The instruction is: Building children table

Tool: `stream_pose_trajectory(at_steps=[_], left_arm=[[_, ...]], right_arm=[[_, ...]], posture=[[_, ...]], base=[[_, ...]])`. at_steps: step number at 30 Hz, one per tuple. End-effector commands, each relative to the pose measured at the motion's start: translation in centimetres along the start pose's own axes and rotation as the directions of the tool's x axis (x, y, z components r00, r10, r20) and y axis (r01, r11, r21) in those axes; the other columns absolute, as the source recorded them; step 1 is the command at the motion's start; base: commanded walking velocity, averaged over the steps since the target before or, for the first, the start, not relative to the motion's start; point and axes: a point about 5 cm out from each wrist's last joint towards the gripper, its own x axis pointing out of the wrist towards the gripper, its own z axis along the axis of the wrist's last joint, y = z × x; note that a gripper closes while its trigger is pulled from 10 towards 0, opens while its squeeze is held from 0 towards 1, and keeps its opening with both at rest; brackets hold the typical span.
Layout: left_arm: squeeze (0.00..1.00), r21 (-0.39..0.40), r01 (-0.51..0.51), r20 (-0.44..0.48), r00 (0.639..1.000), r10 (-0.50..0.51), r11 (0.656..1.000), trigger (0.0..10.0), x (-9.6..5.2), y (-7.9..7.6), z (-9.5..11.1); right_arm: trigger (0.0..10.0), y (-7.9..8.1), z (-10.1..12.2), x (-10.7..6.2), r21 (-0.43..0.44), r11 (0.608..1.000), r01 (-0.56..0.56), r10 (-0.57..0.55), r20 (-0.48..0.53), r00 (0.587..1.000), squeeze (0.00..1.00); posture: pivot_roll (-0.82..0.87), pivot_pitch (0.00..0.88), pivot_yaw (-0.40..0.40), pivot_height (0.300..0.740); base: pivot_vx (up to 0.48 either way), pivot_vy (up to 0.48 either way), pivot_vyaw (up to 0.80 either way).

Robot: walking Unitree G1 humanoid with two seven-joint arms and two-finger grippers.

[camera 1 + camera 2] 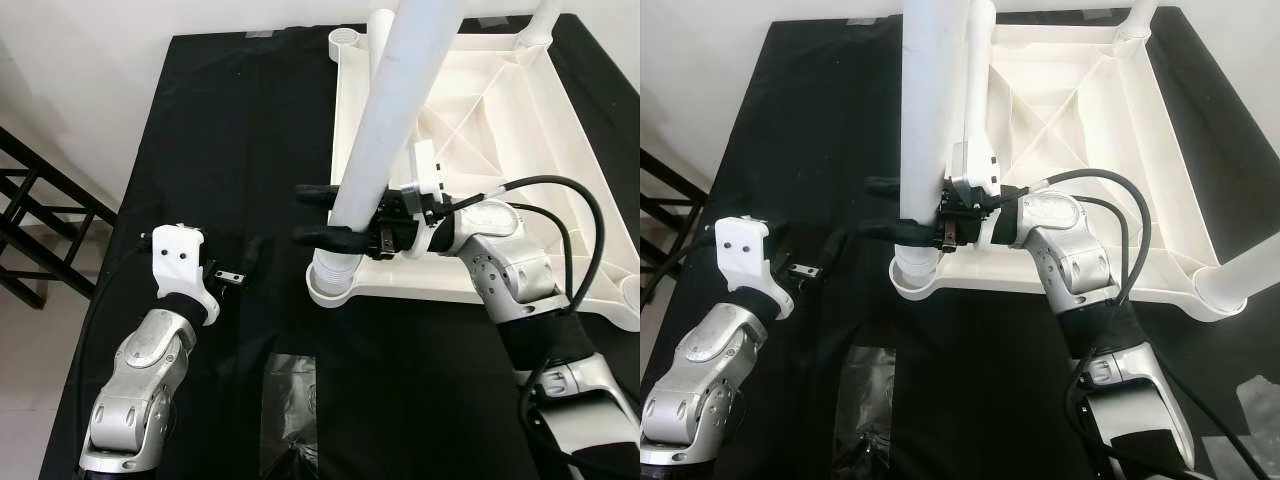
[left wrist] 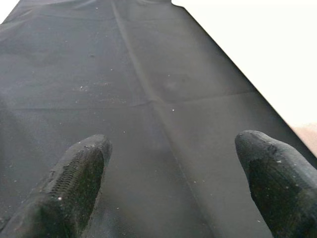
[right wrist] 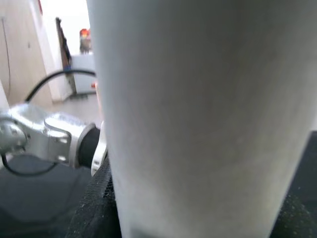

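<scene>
In the left eye view a black cloth [image 1: 230, 150] covers the worktop, and on it the white plastic tabletop [image 1: 520, 130] lies upside down, ribbed underside up, at the right half of the cloth. A white table leg [image 1: 390, 130] stands in the near left corner socket [image 1: 335, 285], leaning toward the camera so that it hides part of the tabletop behind it. The right gripper [image 1: 325, 215] reaches in from the right and its two black fingers [image 1: 325, 237] are closed around the leg just above the socket. The left gripper [image 1: 250, 262] rests low over the bare cloth to the left of the socket, apart from the leg. A dark railing [image 1: 40, 210] stands beyond the worktop's left edge, and a shiny patch of tape [image 1: 290, 395] sits on the cloth near the front. In the right eye view a second leg [image 1: 1240, 280] stands at the near right corner, and black cables [image 1: 1120, 215] loop over the right arm. In the left wrist view the two fingertips [image 2: 74, 183] are spread wide with nothing but black cloth between them. In the right wrist view the white leg fills the near field, pressed between the dark fingers [image 3: 99, 208], and the left arm [image 3: 44, 139] shows behind.
</scene>
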Motion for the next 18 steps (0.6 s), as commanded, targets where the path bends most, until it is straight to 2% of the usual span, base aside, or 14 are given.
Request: stream_pose_trajectory(at_steps=[1, 3, 12, 18], left_arm=[[0.00, 0.012, -0.020, -0.021, 1.000, 0.020, 1.000, 10.0, -0.3, 0.5, -0.6], [0.00, 0.011, -0.018, -0.021, 1.000, 0.018, 1.000, 10.0, -0.3, 0.5, -0.6], [0.00, 0.013, -0.019, -0.018, 1.000, 0.020, 1.000, 10.0, -0.2, 0.5, -0.5], [0.00, 0.011, -0.017, -0.017, 1.000, 0.017, 1.000, 10.0, -0.3, 0.4, -0.5]], right_arm=[[10.0, 0.6, -1.9, -0.1, 0.105, 0.994, -0.013, 0.017, -0.032, 0.999, 0.00], [10.0, 1.0, -1.4, -0.1, 0.136, 0.989, -0.050, 0.049, 0.010, 0.999, 0.00], [10.0, 1.7, -2.2, -0.6, 0.142, 0.984, -0.104, 0.112, -0.049, 0.993, 0.00], [10.0, 2.0, -1.8, -0.4, 0.164, 0.979, -0.121, 0.126, -0.018, 0.992, 0.00]], posture=[[0.07, 0.318, 0.018, 0.740], [0.07, 0.317, 0.020, 0.740], [0.07, 0.317, 0.020, 0.740], [0.07, 0.319, 0.020, 0.740]], base=[[0.000, 0.000, 0.00], [0.000, 0.000, 0.00], [0.000, 0.000, 0.00], [0.000, 0.000, 0.00]])
